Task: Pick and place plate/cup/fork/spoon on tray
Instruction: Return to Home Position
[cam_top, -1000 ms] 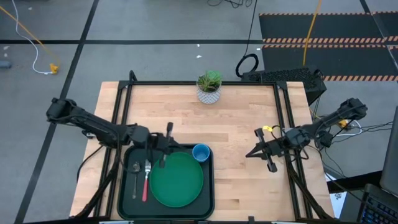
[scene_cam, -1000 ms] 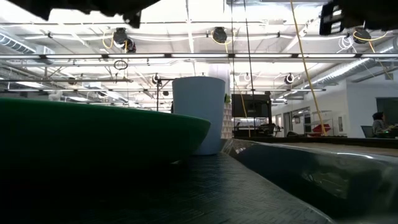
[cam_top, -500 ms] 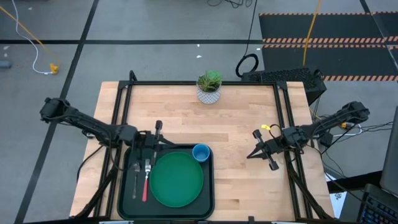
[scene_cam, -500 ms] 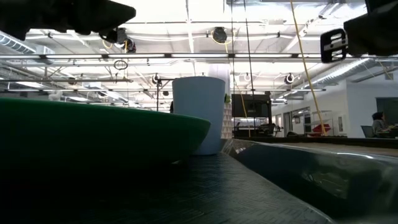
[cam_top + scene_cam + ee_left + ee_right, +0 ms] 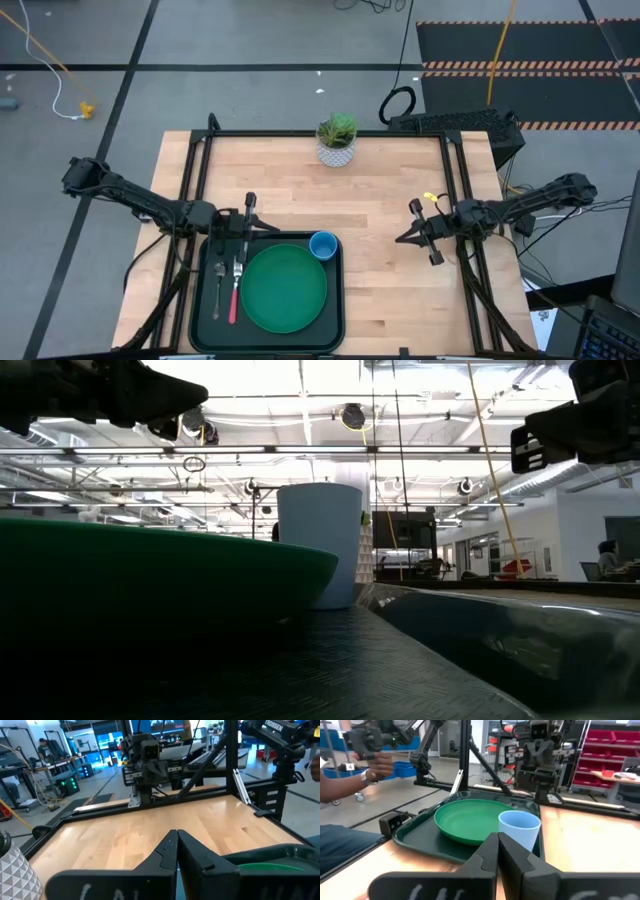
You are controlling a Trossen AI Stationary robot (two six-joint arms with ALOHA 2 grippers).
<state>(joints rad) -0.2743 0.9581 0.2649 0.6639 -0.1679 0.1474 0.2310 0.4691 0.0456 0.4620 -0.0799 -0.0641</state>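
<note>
The dark tray lies at the table's near edge. The green plate rests flat on it, and the light-blue cup stands upright in its far right corner. The red-handled fork and the silver spoon lie side by side left of the plate. My left gripper hovers level at the tray's far left corner, shut and holding nothing. My right gripper hangs shut and bare over the wood right of the tray, pointing at the cup.
A white patterned plant pot stands at the table's far edge. Bare wood lies between the tray and my right gripper. A black frame rims the table. A person's hand shows beyond the table in the right wrist view.
My left gripper has drawn back from above the tray toward the table's left edge and sunk lower. My right gripper has come down and rolled a little, staying right of the tray. Both have stayed shut. The tableware has not moved.
</note>
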